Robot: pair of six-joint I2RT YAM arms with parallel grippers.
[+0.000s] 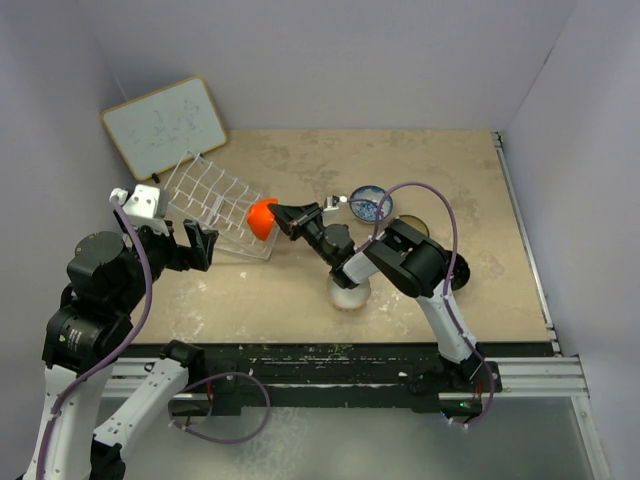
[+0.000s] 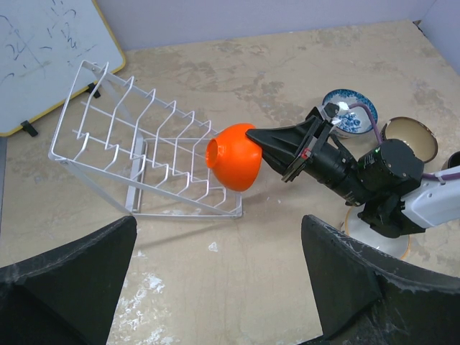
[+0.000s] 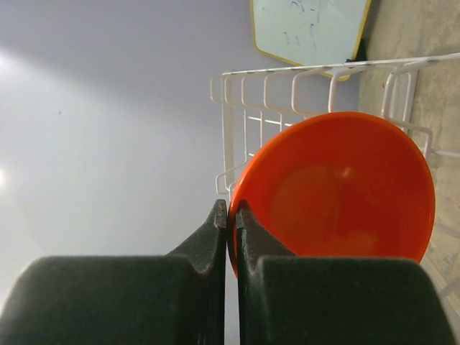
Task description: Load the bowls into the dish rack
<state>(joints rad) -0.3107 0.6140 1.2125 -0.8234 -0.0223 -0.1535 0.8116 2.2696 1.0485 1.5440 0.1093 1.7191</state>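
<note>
My right gripper [image 1: 283,217] is shut on the rim of the orange-red bowl [image 1: 262,218] and holds it on its side just right of the dish rack [image 1: 212,205], near the rack's right end. In the right wrist view the bowl [image 3: 338,190] is right of centre with the rack [image 3: 287,86] behind it. In the left wrist view the bowl [image 2: 233,157] hangs over the rack's near right corner [image 2: 151,147]. My left gripper [image 1: 200,245] is open and empty, near the rack's front. The blue-and-white bowl [image 1: 367,203], tan bowl [image 1: 414,224] and white bowl [image 1: 349,291] sit on the table. The black bowl [image 1: 458,272] is mostly hidden by the right arm.
A wood-framed whiteboard [image 1: 165,125] leans at the back left behind the rack. The right arm [image 1: 410,262] reaches across the table's middle, over the white bowl. The table's right edge has a metal rail [image 1: 525,235].
</note>
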